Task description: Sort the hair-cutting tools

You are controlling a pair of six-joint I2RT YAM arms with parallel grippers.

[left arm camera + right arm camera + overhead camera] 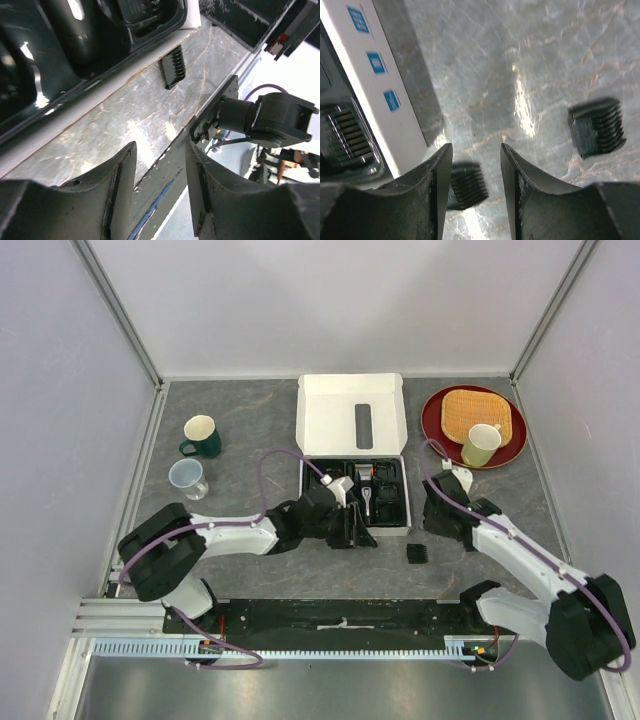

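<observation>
The left end effector [159,150] has its fingers parted with nothing between them, held low over the grey marbled surface [250,560] at the near edge of the open white cardboard box [330,415]. The right end effector [476,150] is likewise spread and empty, just off the box's right wall. The slim black clipper with a silver head [366,490] lies in the black moulded plastic tray insert [392,510] inside the box, among other dark pieces (too small to identify from above). The right wrist view shows a ribbed black comb guard [345,135] seated in a tray pocket. Two items lie loose on the surface. A blocky black comb guard [597,130] is apart from the box, and a second loose comb guard [467,185] is close to the box wall, partly hidden behind one finger. Non-task items stand well clear: a dark green ceramic mug [203,436] and a clear plastic cup [187,478] to the left, and a round red plate [435,415] at back right, carrying a woven mat and a pale green mug [481,444].
</observation>
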